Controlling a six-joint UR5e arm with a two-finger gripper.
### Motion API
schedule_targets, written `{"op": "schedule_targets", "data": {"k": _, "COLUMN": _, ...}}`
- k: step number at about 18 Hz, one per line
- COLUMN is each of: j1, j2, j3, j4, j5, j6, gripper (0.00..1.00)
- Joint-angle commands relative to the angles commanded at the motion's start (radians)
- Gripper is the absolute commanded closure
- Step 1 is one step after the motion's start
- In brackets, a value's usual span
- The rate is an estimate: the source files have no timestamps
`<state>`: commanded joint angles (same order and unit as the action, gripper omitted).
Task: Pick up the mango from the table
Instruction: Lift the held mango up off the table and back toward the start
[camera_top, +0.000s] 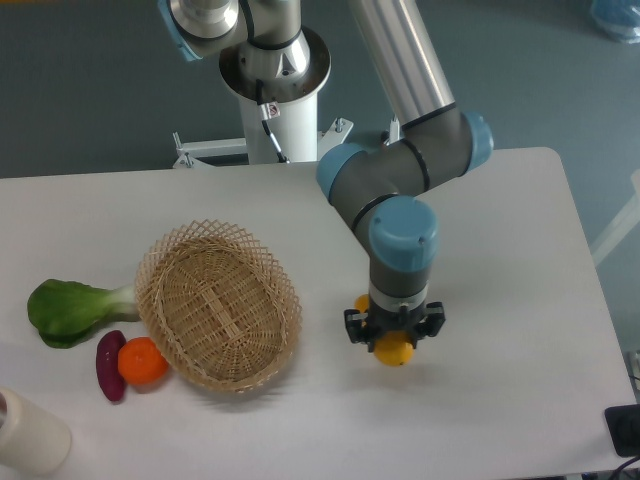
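Observation:
The mango (393, 351) is a yellow-orange fruit at my gripper, seen against the white table (500, 250), right of the basket. Only its two ends show, one below the gripper and a small bit at the upper left of it. My gripper (394, 330) points straight down over the mango, with its fingers on either side of the fruit. The wrist hides the fingertips, so I cannot tell whether the jaws are closed on the mango or whether it is off the table.
A wicker basket (218, 305) lies left of the gripper. Further left are an orange tangerine (142, 361), a purple vegetable (109, 365) and a green leafy vegetable (65, 310). A white cylinder (28, 432) stands at the front left corner. The arm's base (272, 80) is at the back.

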<state>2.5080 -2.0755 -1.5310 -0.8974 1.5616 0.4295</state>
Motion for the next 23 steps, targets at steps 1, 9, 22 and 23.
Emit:
{"op": "schedule_targets", "data": {"k": 1, "j1": 0.009, "j2": 0.0, "j3": 0.015, "j4": -0.003, "j5": 0.0, "j6": 0.003, "gripper": 0.6}}
{"op": "schedule_targets", "data": {"k": 9, "j1": 0.127, "j2": 0.051, "j3": 0.025, "j4": -0.031, "j5": -0.002, "j6": 0.363, "gripper": 0.57}}
{"op": "schedule_targets", "data": {"k": 22, "j1": 0.219, "j2": 0.094, "j3": 0.026, "j4": -0.185, "j5": 0.015, "j6": 0.894, "gripper": 0.59}}
{"op": "schedule_targets", "data": {"k": 23, "j1": 0.218, "j2": 0.097, "j3": 0.026, "j4": -0.193, "j5": 0.034, "j6": 0.914, "gripper": 0.59}}
